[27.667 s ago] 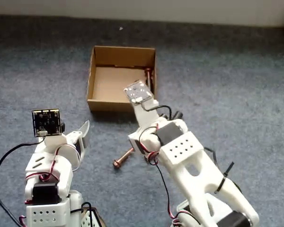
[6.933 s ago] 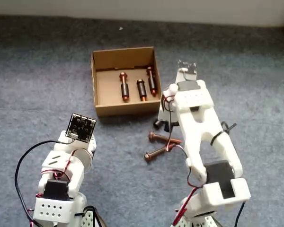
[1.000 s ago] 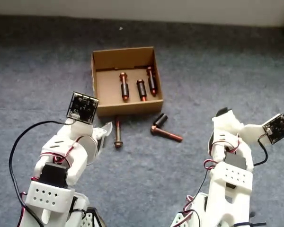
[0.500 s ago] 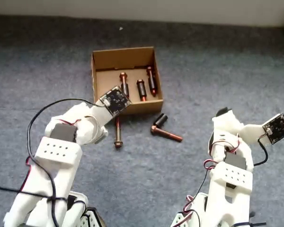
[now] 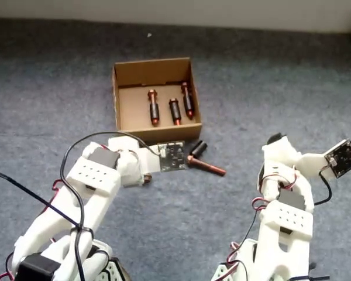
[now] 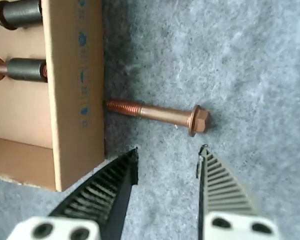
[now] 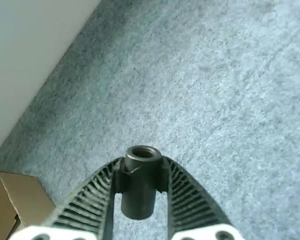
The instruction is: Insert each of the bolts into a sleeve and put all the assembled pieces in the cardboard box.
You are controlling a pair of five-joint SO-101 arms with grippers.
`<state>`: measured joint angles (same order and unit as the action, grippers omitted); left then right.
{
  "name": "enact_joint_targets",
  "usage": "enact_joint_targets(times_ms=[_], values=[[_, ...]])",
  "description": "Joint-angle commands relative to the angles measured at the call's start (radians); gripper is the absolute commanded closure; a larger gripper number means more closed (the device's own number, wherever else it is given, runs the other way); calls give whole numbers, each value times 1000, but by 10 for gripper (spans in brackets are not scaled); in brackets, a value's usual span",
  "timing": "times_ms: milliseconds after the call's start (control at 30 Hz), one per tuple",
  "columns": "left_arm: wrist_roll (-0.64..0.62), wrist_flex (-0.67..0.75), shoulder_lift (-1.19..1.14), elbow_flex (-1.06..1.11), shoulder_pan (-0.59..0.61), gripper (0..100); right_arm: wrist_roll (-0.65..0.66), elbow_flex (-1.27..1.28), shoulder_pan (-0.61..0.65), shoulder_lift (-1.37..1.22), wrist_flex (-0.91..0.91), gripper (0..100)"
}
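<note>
While the left gripper is hovering with jaws spread, seemingly to straddle the bolt lying just ahead of its fingertips beside the box, the right gripper is pinching a sleeve, bore outward, ready for it.

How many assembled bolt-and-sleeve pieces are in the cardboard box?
3, lying side by side in the cardboard box: the left piece, the middle piece and the right piece beside the right wall. None seems hidden.
</note>
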<state>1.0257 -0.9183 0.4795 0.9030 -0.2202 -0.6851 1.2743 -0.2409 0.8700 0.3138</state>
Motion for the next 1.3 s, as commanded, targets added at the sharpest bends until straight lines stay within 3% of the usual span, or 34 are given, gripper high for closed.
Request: enact_joint_targets(times_ms=[0,300,533,900,1167,1267], values=[[6,74,-4,13,-25,783,15,-10,-5,27,-22,995],[68,77,-19,7,41,783,18,-10,-5,27,-22,995],[61,72,-266,-134,44,786,18,-10,-5,27,-22,995],[-86,98,-326,-188,-180,787,20,-10,-5,27,-22,995],[-114,129,-486,-332,-177,787,20,-10,-5,27,-22,995],[-114,66,-533,-387,-166,787,20,-10,-5,27,-22,995]])
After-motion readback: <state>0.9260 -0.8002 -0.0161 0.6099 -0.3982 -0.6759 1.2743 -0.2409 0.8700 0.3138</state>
